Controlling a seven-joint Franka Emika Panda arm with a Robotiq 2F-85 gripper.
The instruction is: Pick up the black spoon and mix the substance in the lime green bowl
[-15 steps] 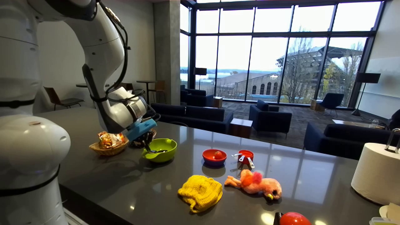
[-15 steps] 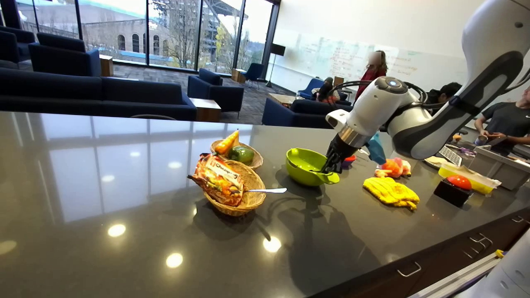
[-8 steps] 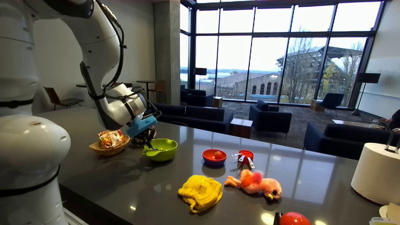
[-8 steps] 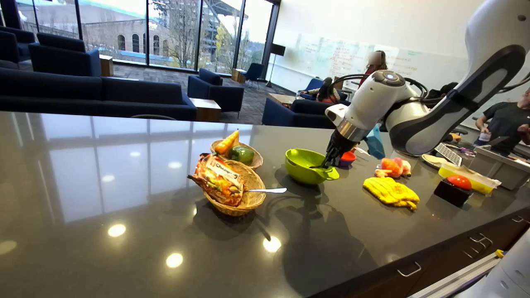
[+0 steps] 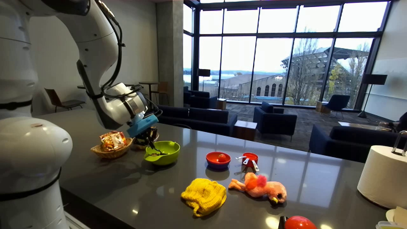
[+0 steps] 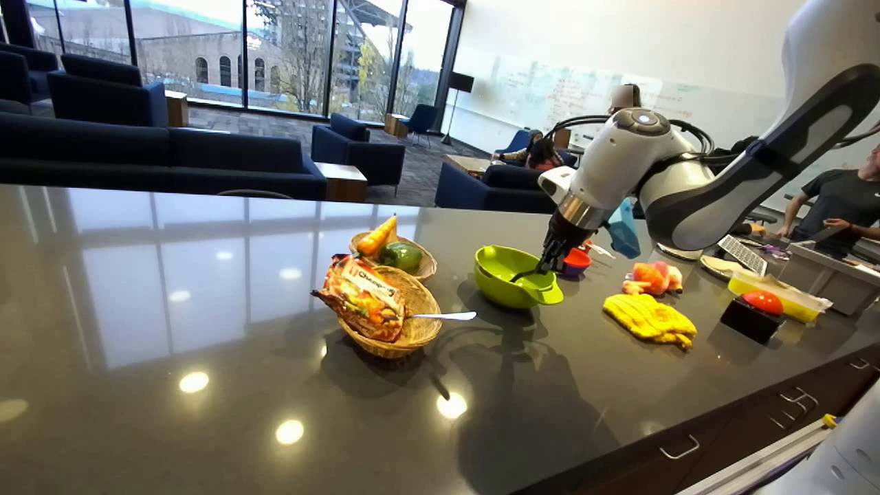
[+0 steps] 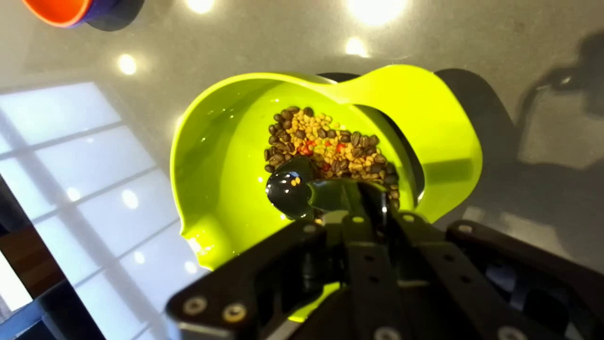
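Observation:
The lime green bowl [image 5: 168,158] stands on the counter and shows in both exterior views [image 6: 500,291] and the wrist view [image 7: 226,156]. The substance [image 7: 325,141], dark beans with yellow grains and a few red pieces, lies on one side of its floor. The black spoon [image 7: 288,189] is tilted, its head low in the bowl beside the substance with a couple of yellow grains on it. It also shows in an exterior view [image 6: 526,273]. My gripper [image 7: 365,208] is over the bowl, shut on the spoon's handle; its fingers hide much of the handle.
Wicker baskets with a snack bag [image 6: 364,295] and produce [image 6: 401,256] stand near the bowl. A red and purple bowl [image 5: 218,160], red measuring cups [image 5: 250,159], a yellow knit cloth [image 5: 204,196] and a pink plush bird [image 5: 260,187] lie further along the counter.
My gripper has risen slightly with the spoon in it. The spoon's handle now stands more steeply and more of it shows above the substance. The bowl has shifted only very slightly.

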